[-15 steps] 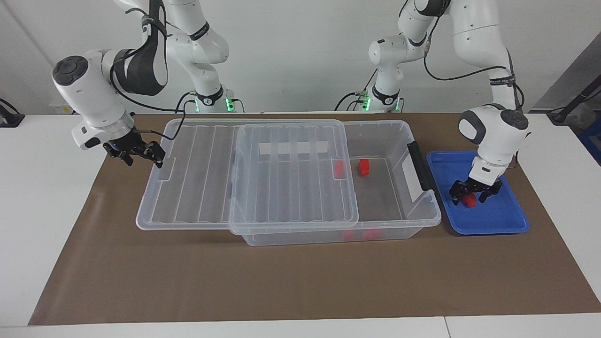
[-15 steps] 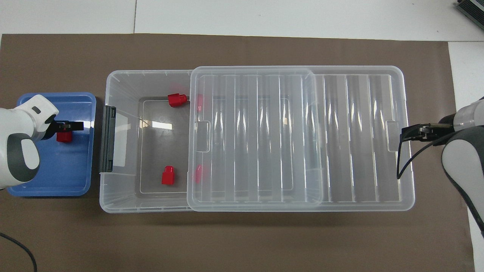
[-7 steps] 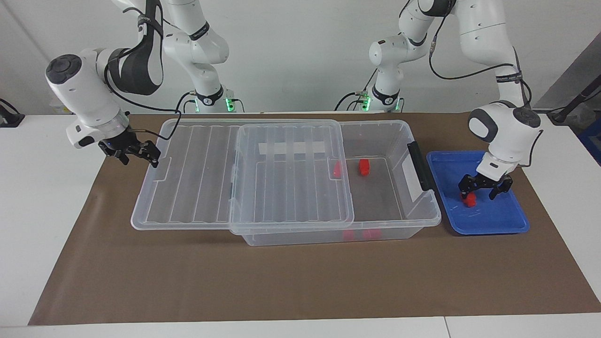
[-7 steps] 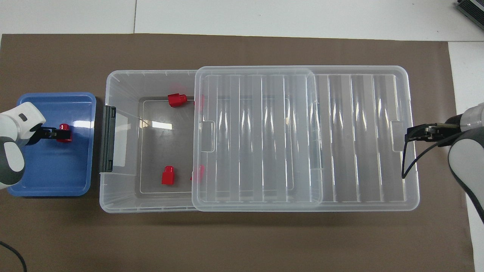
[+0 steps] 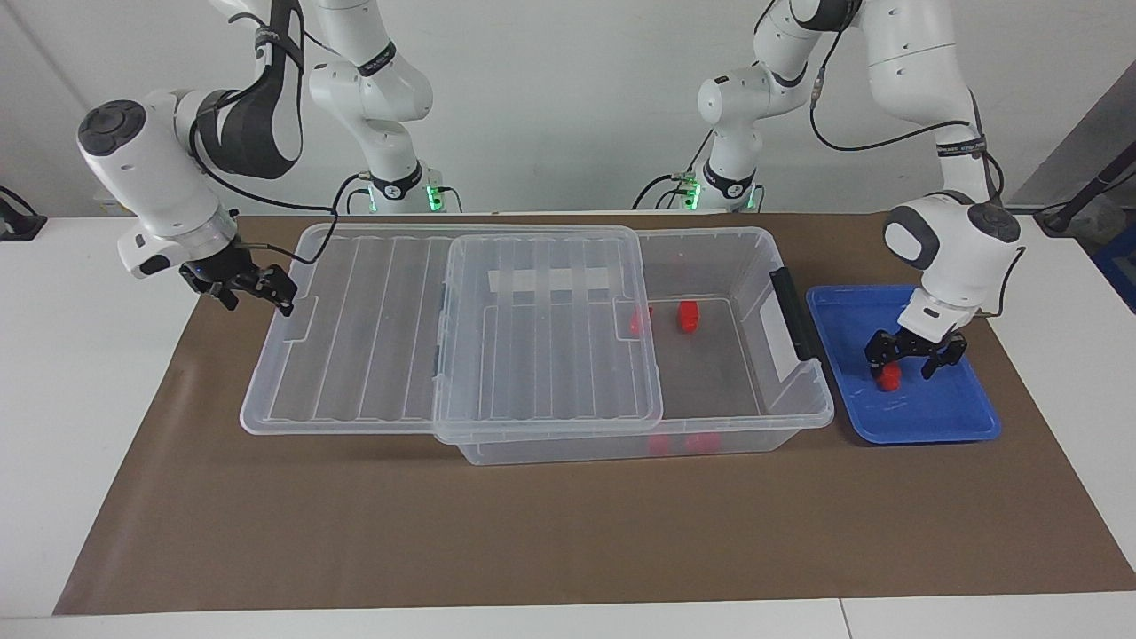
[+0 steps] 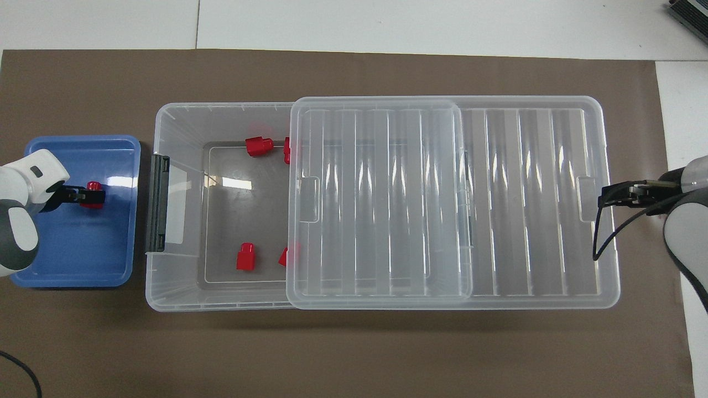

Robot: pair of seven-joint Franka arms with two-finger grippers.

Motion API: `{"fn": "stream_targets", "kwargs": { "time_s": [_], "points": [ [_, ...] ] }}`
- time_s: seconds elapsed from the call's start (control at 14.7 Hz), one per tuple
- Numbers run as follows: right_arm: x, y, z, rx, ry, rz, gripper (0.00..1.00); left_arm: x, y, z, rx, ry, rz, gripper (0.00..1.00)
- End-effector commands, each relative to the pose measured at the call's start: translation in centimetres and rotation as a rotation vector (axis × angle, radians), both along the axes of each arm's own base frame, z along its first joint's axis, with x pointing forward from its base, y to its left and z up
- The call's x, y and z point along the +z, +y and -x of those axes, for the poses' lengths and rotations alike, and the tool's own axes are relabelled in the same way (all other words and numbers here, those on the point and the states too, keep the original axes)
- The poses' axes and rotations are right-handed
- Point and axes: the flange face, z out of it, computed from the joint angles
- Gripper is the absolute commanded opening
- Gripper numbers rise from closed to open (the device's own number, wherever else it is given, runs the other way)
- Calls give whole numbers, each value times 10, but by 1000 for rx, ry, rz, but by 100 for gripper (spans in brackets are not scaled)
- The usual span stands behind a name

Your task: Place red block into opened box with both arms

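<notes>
1. My left end effector (image 6: 83,194) is low over the blue tray (image 6: 77,260) at the left arm's end of the counter; its fingers are spread wide; the red block (image 6: 94,195) lies on the tray right at the fingertips, not gripped.
2. The box (image 6: 177,287) stands just beside the tray on the brown mat (image 6: 354,354), its black handle (image 6: 157,203) on the end next to the tray; that end is uncovered.
3. Two red blocks sit in plain sight on the box floor, one (image 6: 258,146) by the wall farther from me, one (image 6: 245,257) by the nearer wall; two more (image 6: 287,150) (image 6: 285,257) show partly under the lid's edge.
4. The ribbed clear lid (image 6: 442,193) lies on the box and overhangs it toward the right arm's end.
5. My right end effector (image 6: 605,194) is at the lid's overhanging end, open wide at the rim beside the tab.
</notes>
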Motion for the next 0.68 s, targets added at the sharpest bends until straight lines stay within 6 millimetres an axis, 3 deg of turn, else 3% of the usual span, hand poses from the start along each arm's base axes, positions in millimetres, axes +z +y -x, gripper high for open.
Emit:
{"fn": "stream_targets", "kwargs": {
  "time_s": [0.0,0.14,0.27,0.54,0.61],
  "points": [
    [21,2,-6,24,-40,4,99,0,-1,1,-4,9,-7,42],
    [30,8,-9,35,-54,7,99,-1,-2,1,-7,11,-7,3],
    [43,13,-11,45,-65,15,100,-2,-2,1,-10,17,-6,0],
    [68,57,-12,68,-37,17,100,4,-10,-2,-23,40,0,0],
    [74,66,-11,65,-34,18,100,16,-10,-6,-24,55,5,0]
  ]
}}
